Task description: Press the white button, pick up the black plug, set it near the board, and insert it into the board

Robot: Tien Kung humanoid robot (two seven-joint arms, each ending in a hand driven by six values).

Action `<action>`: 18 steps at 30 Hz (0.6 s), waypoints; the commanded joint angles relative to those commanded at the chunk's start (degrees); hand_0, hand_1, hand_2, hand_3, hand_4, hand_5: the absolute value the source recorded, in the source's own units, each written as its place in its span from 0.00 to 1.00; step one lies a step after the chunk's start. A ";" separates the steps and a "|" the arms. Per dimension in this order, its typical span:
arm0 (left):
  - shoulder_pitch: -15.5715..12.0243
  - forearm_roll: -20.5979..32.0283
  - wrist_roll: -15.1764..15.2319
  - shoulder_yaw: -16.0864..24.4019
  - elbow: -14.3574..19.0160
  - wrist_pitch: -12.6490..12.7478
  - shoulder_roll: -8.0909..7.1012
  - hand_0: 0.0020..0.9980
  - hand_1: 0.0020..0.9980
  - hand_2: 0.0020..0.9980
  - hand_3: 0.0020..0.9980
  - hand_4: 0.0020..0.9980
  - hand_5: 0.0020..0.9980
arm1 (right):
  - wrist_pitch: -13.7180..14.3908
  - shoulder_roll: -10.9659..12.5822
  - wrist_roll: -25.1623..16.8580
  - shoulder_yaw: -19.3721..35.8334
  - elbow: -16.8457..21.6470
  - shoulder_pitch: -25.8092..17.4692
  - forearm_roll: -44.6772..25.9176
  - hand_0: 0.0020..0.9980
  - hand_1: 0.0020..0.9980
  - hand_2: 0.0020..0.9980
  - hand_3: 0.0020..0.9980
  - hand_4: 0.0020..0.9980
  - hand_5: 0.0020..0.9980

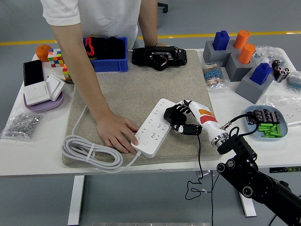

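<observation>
A white power strip (153,128) lies diagonally on the beige mat (134,89). Its white button (145,141) is at the near left end. My right hand (178,119) hovers at the strip's right edge, fingers curled around the black plug (172,114), which sits over the strip's sockets. The plug's black cord (199,155) hangs off the table's front edge. A person's hand (115,134) rests flat on the mat, pressing against the strip's near left end. My left hand is out of view.
The strip's coiled white cable (89,151) lies at the mat's front left. A blue bin (106,52) and a black device (156,57) stand on the mat's back edge. Grey blocks with blue and orange pegs (242,59) and a plate of green parts (265,123) sit right.
</observation>
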State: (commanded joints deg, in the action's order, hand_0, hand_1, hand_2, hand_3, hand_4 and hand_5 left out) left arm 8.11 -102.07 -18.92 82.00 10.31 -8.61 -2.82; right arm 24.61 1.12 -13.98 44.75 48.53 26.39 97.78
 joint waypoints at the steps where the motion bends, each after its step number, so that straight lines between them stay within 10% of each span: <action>1: 0.00 -0.10 -0.01 0.08 0.00 -0.01 0.00 0.69 0.64 0.61 0.64 0.56 0.18 | -0.03 0.00 -0.01 0.01 0.01 0.01 -0.03 0.65 0.68 0.68 0.71 0.94 0.08; 18: -0.03 -0.12 -0.02 0.10 0.00 -0.03 0.09 0.69 0.64 0.61 0.64 0.56 0.18 | -0.73 0.22 0.21 0.79 1.84 -0.50 -0.61 0.75 0.79 0.76 0.77 1.00 0.22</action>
State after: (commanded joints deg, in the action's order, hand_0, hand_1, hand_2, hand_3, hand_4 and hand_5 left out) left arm 8.08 -102.19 -18.94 82.10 10.31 -8.64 -2.72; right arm 23.88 1.34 -13.77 45.53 50.37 25.89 97.17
